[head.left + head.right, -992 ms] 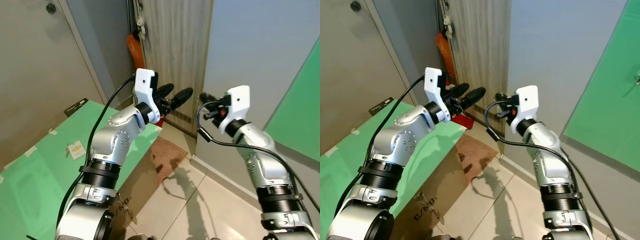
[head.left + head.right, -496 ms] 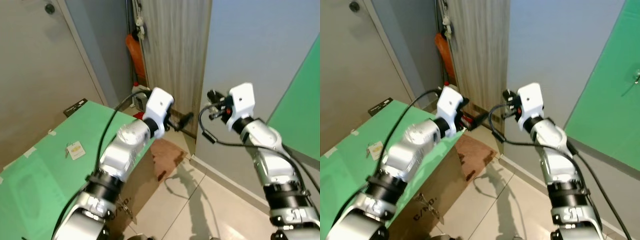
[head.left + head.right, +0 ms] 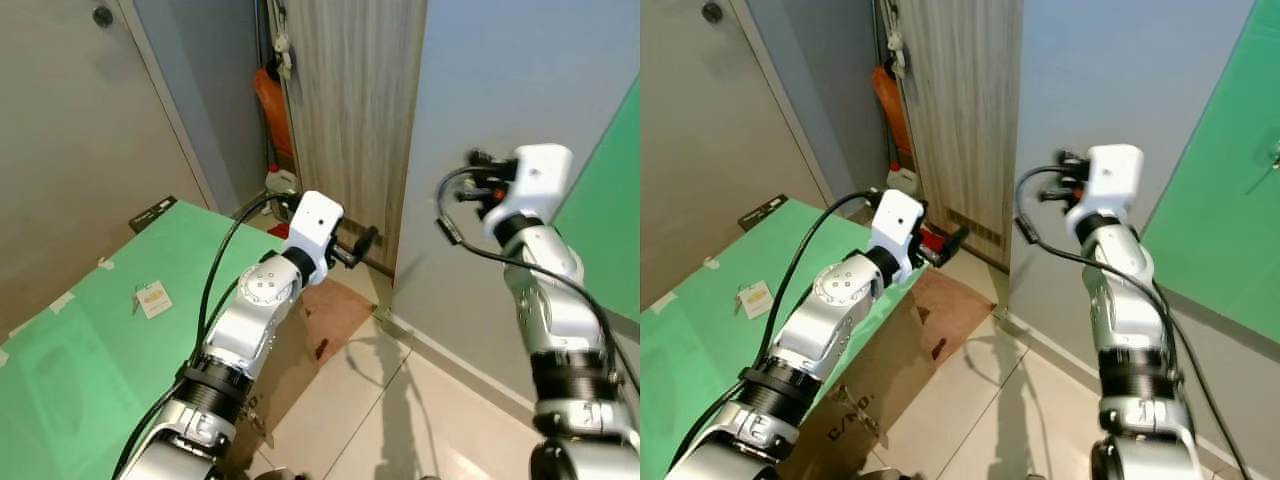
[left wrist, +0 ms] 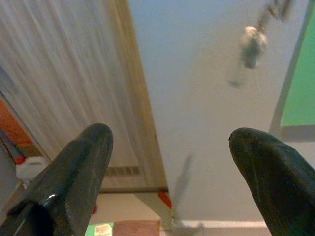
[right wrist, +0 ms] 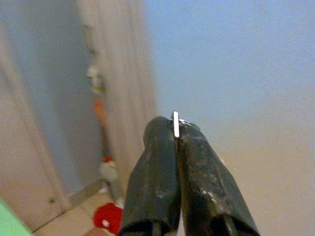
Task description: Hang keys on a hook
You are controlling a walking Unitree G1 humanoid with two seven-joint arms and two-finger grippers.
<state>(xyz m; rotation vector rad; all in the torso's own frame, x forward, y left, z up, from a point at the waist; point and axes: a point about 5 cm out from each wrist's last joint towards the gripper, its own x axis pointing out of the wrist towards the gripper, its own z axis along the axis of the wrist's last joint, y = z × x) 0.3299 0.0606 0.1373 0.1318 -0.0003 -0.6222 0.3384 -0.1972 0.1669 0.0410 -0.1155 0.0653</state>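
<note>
My right gripper [image 5: 176,132] is shut on a thin silver metal piece, the keys [image 5: 175,124], which pokes out edge-on between the fingertips. In the eye views that right gripper [image 3: 478,172] is raised in front of the pale grey wall [image 3: 480,80], left of a green panel [image 3: 1230,200]. A small metal fitting [image 3: 1274,155], maybe the hook, sits on that panel at the picture's edge. My left gripper [image 3: 357,244] reaches out over the corner of the green table [image 3: 90,330]. It stands open [image 4: 170,162], empty, facing the wall.
A wood-slat door [image 3: 350,100] stands beside the grey wall. An orange item [image 3: 272,100] and a white bottle [image 3: 281,180] fill the corner. A small card [image 3: 153,298] lies on the table, a cardboard box [image 3: 855,420] sits below it, and a brown mat [image 3: 335,310] lies on the tiles.
My right gripper has risen and swung right towards the green panel, still shut on the keys. My left gripper has dropped lower.
</note>
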